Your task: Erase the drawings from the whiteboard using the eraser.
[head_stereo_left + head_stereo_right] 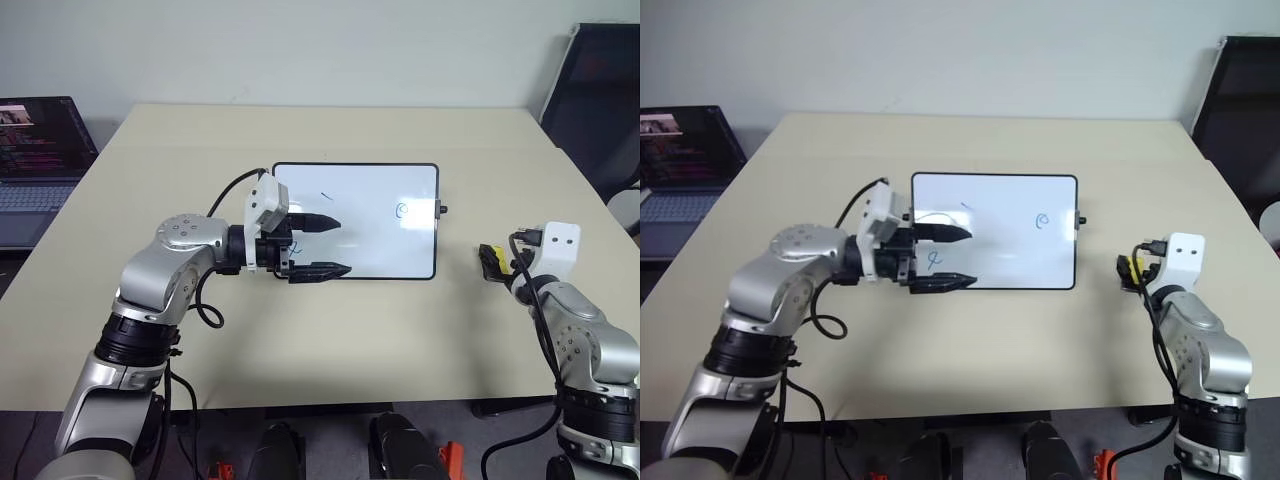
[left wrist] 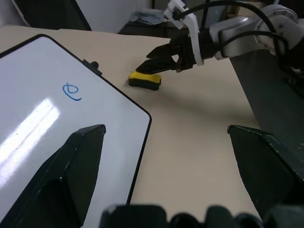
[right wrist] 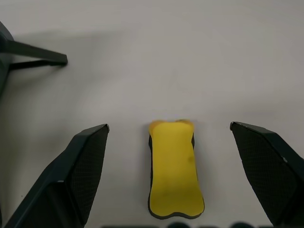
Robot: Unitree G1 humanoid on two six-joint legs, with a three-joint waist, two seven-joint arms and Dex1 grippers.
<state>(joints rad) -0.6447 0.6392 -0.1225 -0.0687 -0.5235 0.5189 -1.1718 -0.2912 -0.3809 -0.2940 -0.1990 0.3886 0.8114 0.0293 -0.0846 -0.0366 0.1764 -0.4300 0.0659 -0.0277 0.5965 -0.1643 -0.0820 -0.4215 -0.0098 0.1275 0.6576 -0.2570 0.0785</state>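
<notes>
The eraser [image 3: 175,167] lies flat on the desk [image 1: 330,340], yellow side up, well off the right short side of the whiteboard [image 1: 370,220], at about three to four o'clock from the board's middle. It is not held: in the right wrist view it sits between the two fingers [image 3: 80,166] of the right gripper [image 2: 159,61], which stand wide apart on either side of it with bare desk between each finger and the block. In the left wrist view that gripper hangs just over the eraser's far end; whether it touches the eraser there cannot be told.

The whiteboard lies flat near the middle of the desk, long sides running left to right. The drawings [image 1: 401,209] on it are a small blue loop toward three o'clock, a short dark dash near eleven o'clock, and another blue scribble at the left edge, partly hidden.

The left gripper [image 1: 322,246] hovers over the board's left end, pointing to the right across it, its fingers [image 1: 318,222] spread apart and holding nothing.

A laptop [image 1: 35,160] stands open off the desk's left edge, at about ten o'clock from the board, and a dark chair [image 1: 600,100] stands at the far right, near two o'clock.
</notes>
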